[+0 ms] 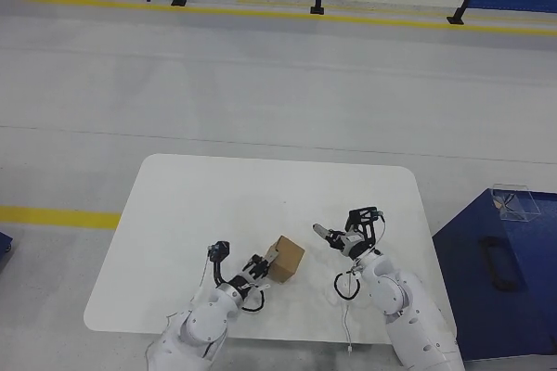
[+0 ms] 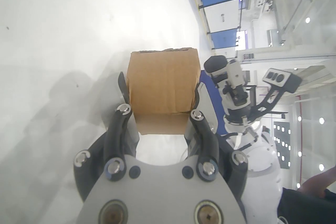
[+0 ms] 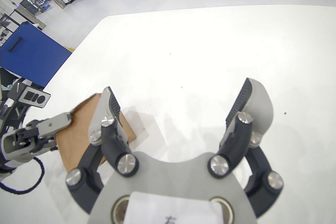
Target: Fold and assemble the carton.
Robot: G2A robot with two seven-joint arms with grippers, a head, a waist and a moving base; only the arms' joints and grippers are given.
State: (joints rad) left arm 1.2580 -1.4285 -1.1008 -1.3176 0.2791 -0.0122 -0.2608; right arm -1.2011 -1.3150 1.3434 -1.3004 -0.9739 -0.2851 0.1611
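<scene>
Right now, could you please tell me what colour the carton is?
Plain brown cardboard; the carton shows best in the left wrist view.

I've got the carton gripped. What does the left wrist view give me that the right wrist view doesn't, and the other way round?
Left wrist: both fingers of the left gripper pressed against opposite sides of the carton. Right wrist: the right gripper open and empty over the table, beside the carton. Both: the carton, held by the left gripper.
</scene>
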